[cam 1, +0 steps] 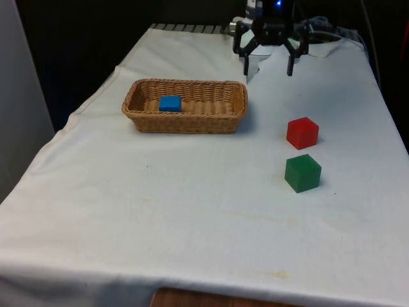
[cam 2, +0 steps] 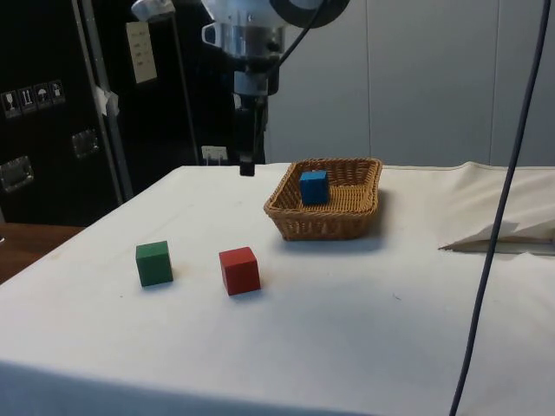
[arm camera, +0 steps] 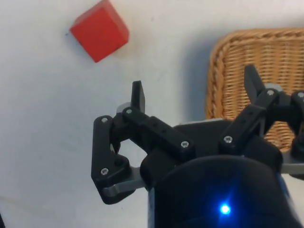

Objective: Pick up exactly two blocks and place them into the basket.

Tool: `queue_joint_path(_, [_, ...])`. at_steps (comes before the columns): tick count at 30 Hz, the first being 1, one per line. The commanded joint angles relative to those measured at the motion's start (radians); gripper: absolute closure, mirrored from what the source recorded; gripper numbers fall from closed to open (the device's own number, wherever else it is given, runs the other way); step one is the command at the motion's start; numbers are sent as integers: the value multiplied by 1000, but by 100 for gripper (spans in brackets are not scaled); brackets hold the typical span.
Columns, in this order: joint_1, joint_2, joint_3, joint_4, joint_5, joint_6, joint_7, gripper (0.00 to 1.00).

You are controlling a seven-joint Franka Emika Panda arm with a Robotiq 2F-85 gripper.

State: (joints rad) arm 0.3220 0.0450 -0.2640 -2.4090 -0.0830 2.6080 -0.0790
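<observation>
Your gripper (cam 1: 268,61) hangs above the far end of the table (cam 1: 192,217), fingers spread wide and holding nothing, just beyond the wicker basket (cam 1: 144,118)'s far corner on the front view's right. One blue block (cam 1: 170,103) already lies in the basket, towards its end on the front view's left. That leaves, by my reading, one more block to fetch.

Two candidates sit on the white cloth towards the table's edge on the front view's right: a red block (cam 1: 302,132) and a green block (cam 1: 302,173), the green one nearer the table's near edge. They stand close together but apart, with a visible gap between them. The red block is nearer both the gripper and the basket, so take that one.

Bring the gripper straight above the red block before descending. In the wrist view the red block (arm camera: 100,30) lies turned at an angle to the finger line, so rotate the wrist until the fingers face two flat sides rather than corners. Descend with the fingers still wide, straddle the block evenly, and close only once both fingertips are below its top face. Keep clear of the green block so you do not nudge it. Lift well above the basket rim before crossing over, then release inside, away from the blue block.

No brand or writing shows on the blocks or basket. Some labels hang on the dark cabinet (cam 2: 52,113) in the side view, but nothing on them can be read.
</observation>
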Motion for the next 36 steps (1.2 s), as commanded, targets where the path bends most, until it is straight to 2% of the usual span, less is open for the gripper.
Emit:
queue_joint_path(1, [4,9,-4,6,-17,3,18,0])
queue_joint_path(5, [6,22,29,7,-12,10,44,0])
queue_joint_path(7, [2,19,39,4,0,6,35,0])
queue_joint_path(8, [7,29,49,10,-10,11,58,0])
queue_joint_path(13, [10,45,83,16,-8,14,86,0])
queue_joint_path(14, [10,48,90,17,-8,15,92,0])
queue_joint_path(15, [4,40,87,13,0,7,76,0])
queue_joint_path(16, [11,51,96,18,-8,15,97,0])
queue_joint_path(20, [11,73,129,26,-5,23,119,0])
queue_joint_path(22, [6,70,135,25,0,14,112,0])
queue_joint_path(23, [10,89,147,28,1,35,120,0])
queue_joint_path(29, [7,134,171,28,9,79,108,0])
queue_joint_path(30, [7,126,167,27,0,66,115,0])
queue_joint_path(31, [5,150,177,27,12,96,99,0])
queue_joint_path(36, [2,191,187,25,16,144,68,0])
